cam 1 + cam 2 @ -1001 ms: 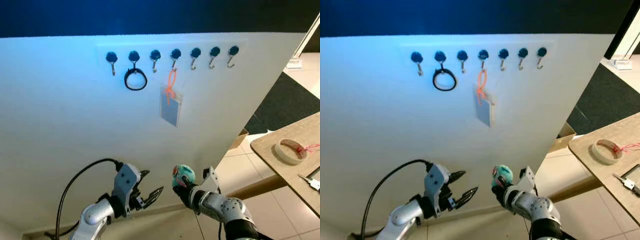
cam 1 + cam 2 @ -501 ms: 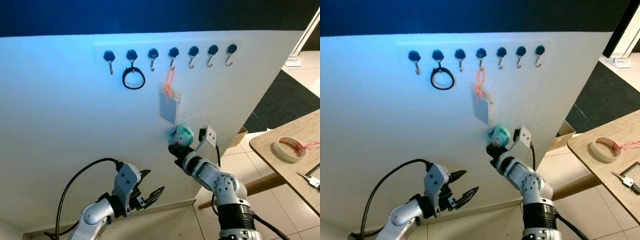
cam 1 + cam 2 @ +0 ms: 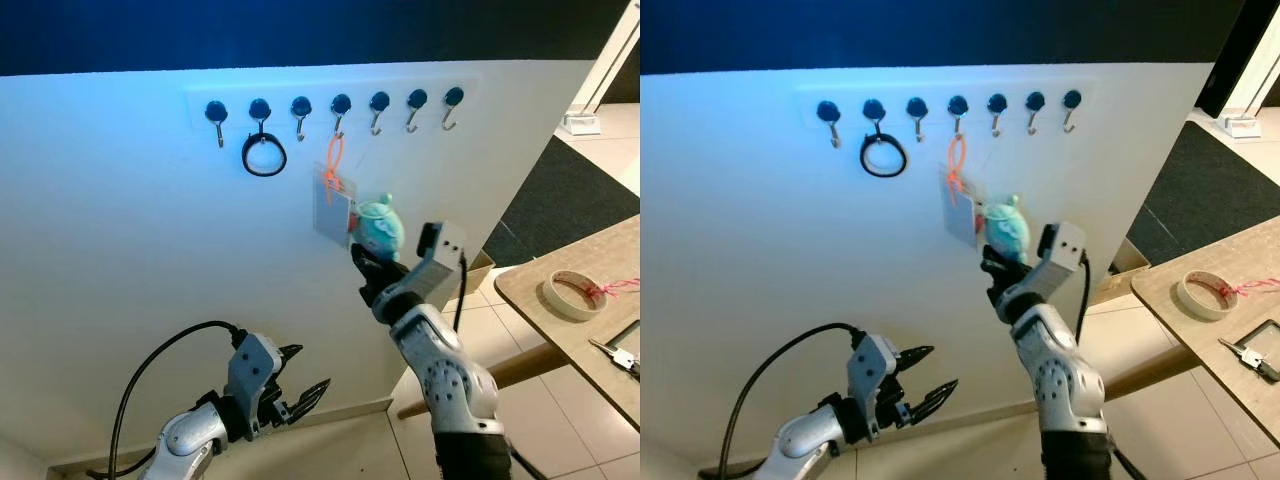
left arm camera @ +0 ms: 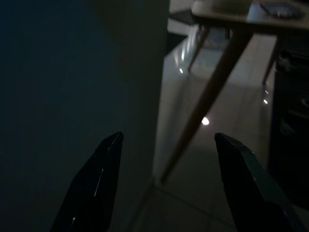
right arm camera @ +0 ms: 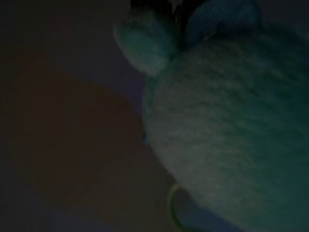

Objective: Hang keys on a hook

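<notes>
Right gripper [image 3: 368, 262] jaws pinch a teal plush keychain [image 3: 380, 226], raised in front of the white wall [image 3: 120, 250], just beside the clear card pouch [image 3: 330, 205] on its orange strap [image 3: 331, 160]. Keychain sits below the row of hooks [image 3: 378, 108], well under them. Black ring [image 3: 264, 155] hangs on the second hook from the left. Left gripper [image 3: 297, 392] low, at about worktop height, jaws spread, holding nothing. Wooden worktop [image 3: 535, 300] to the right carries a tape roll [image 3: 572, 295] and loose keys [image 3: 1248, 360].
</notes>
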Robot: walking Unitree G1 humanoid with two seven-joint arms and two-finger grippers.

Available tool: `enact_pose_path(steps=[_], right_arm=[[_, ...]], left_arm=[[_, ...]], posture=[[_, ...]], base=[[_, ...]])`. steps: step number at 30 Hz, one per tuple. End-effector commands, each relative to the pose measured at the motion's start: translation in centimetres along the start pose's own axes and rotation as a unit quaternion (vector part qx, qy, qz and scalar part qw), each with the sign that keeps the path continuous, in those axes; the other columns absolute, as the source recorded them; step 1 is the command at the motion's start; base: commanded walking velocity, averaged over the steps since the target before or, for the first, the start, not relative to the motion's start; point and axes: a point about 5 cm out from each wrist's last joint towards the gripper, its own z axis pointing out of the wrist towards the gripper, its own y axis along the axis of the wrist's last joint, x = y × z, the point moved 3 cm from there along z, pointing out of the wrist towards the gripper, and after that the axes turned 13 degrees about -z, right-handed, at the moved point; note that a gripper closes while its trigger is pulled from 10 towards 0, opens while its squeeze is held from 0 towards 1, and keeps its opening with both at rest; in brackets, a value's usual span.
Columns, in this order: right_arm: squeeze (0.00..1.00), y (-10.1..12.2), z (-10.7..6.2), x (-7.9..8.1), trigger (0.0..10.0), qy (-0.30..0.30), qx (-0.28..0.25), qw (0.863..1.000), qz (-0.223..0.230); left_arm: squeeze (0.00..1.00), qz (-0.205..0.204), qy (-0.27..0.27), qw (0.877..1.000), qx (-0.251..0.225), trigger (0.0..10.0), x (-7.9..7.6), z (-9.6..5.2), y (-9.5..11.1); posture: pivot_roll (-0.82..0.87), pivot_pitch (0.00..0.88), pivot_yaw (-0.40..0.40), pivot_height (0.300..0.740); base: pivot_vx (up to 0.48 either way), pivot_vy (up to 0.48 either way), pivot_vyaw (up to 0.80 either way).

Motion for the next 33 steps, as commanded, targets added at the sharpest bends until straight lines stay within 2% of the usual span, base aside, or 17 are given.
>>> enact_pose_path(steps=[1,12,21,23,33], right_arm=[[0.0,0.7,-0.6,0.7,10.0,0.003,-0.033,0.999,-0.009],[0.0,3.5,-0.8,1.7,10.0,0.016,-0.101,0.994,-0.041],[0.0,6.3,-0.6,2.6,10.0,0.021,-0.147,0.988,-0.036],[0.0,7.5,-0.2,2.9,10.0,0.022,-0.157,0.987,-0.029],[0.0,9.7,0.8,3.2,10.0,0.021,-0.163,0.986,-0.023]], left_arm=[[0.0,0.007,0.0,1.0,-0.018,10.0,-0.1,0.0,0.7],[0.0,0.024,-0.007,0.999,-0.04,10.0,-0.2,0.5,2.2],[0.0,0.026,-0.017,0.999,-0.039,10.0,-0.4,0.6,2.4],[0.0,0.025,-0.023,0.999,-0.036,10.0,-0.6,0.6,2.4],[0.0,0.024,-0.033,0.999,-0.03,10.0,-0.9,0.7,2.3]], posture=[[0.05,0.09,-0.037,0.74],[0.04,0.096,-0.03,0.74],[0.04,0.095,-0.032,0.74],[0.04,0.096,-0.032,0.74],[0.04,0.094,-0.032,0.74]], base=[[0.0,0.0,0.0],[0.0,0.0,0.0],[0.0,0.0,0.0],[0.0,0.0,0.0],[0.0,0.0,0.0]])
